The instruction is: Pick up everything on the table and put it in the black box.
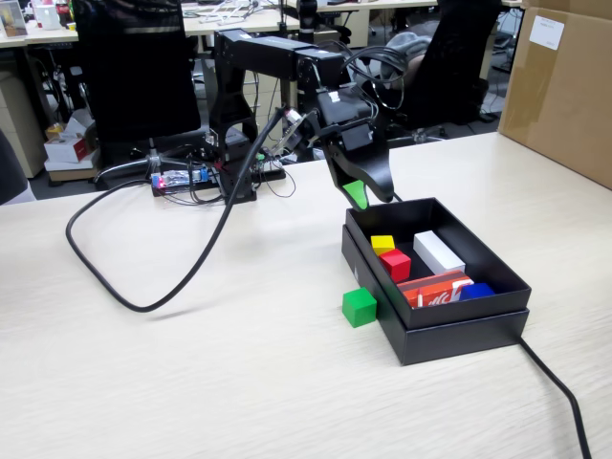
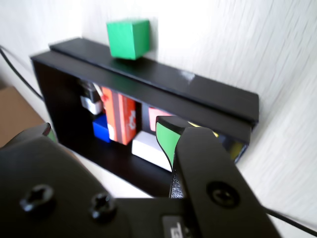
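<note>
1. In the fixed view my gripper point(image 1: 364, 194) hangs above the far left corner of the black box point(image 1: 459, 323), touching nothing. Only one green-padded tip shows, so I cannot tell how wide it stands.
2. Same view: the yellow cube point(image 1: 382, 244) and red cube point(image 1: 396, 264) sit inside the box, touching corner to corner. The green cube point(image 1: 360, 307) rests on the table point(image 1: 191, 382) just outside the box's left wall.
3. In the wrist view my gripper point(image 2: 109, 131) has its jaws spread wide with nothing between them, the box interior visible through the gap.
4. Wrist view again: the green cube point(image 2: 129, 38) lies beyond the box rim point(image 2: 198, 84).
</note>
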You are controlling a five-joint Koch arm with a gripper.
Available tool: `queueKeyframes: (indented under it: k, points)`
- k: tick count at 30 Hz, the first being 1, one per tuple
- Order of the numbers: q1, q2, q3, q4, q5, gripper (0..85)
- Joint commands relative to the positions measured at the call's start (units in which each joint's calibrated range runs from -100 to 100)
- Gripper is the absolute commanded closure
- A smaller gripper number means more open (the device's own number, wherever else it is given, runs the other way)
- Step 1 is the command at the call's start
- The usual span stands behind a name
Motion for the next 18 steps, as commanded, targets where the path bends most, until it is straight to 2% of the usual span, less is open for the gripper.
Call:
queueKeyframes:
  k: [1,7,9,14,18]
  points:
    - [-1.86,-4.92,0.82,-0.24,-1.37,41.2]
    - [-5.03,-2.86,-3.90,0.71,-1.95,40.2]
    - [-5.76,-1.83,-7.43,4.08,-2.10,40.2]
    - [-5.96,7.01,-8.61,10.91,-2.34,40.3]
    - [-5.47,13.66,-3.53,11.34,-2.25,40.3]
